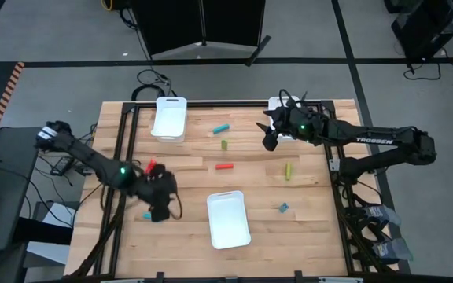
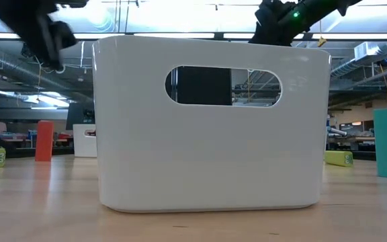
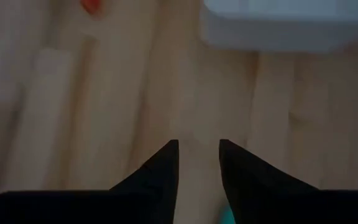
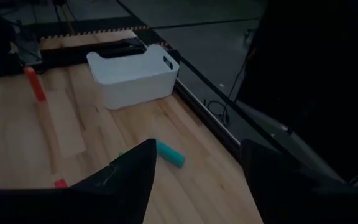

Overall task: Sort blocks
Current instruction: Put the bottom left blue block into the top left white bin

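Wooden table [image 1: 195, 177] with a black frame along its edges. Three white trays on it: one [image 1: 228, 219] near the front edge, centre; one [image 1: 169, 118] at the back, left of centre, with slot handles; a third [image 1: 276, 104] at the back right, mostly hidden. Low view is filled by a tray wall [image 2: 210, 154] with an oval handle cutout. Black cables [image 1: 149, 81] lie on the grey floor behind the table.
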Controlling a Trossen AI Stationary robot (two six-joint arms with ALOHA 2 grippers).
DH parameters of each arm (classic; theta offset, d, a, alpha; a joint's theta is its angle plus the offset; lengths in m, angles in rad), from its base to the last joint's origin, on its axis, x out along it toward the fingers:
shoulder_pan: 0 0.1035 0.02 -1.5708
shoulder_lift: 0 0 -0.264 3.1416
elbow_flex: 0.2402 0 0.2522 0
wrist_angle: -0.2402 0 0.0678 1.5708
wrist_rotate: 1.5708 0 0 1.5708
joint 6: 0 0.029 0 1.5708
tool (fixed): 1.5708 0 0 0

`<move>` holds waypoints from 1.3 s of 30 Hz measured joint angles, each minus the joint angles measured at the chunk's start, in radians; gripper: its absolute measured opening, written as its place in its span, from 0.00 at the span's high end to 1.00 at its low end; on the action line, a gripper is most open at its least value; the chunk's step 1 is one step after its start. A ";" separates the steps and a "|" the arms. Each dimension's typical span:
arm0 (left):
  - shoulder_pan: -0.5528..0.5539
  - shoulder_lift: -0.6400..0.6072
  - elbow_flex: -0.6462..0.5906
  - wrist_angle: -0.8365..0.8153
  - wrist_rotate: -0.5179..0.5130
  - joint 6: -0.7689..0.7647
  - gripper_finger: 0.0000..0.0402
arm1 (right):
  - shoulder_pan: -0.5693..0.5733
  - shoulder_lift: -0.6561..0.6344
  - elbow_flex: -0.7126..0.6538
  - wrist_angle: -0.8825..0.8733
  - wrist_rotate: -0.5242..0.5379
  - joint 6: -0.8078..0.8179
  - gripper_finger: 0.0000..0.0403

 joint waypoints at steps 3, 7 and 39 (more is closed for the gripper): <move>-0.071 0.053 -0.001 -0.045 0.017 -0.102 0.67 | 0.000 0.000 0.000 0.015 0.000 -0.001 0.39; -0.135 0.130 -0.001 -0.089 0.102 -0.196 0.64 | 0.000 0.000 0.000 0.028 0.000 -0.001 0.40; -0.301 0.306 -0.209 0.165 0.184 -0.352 0.62 | 0.000 0.000 0.000 0.044 0.000 0.022 0.42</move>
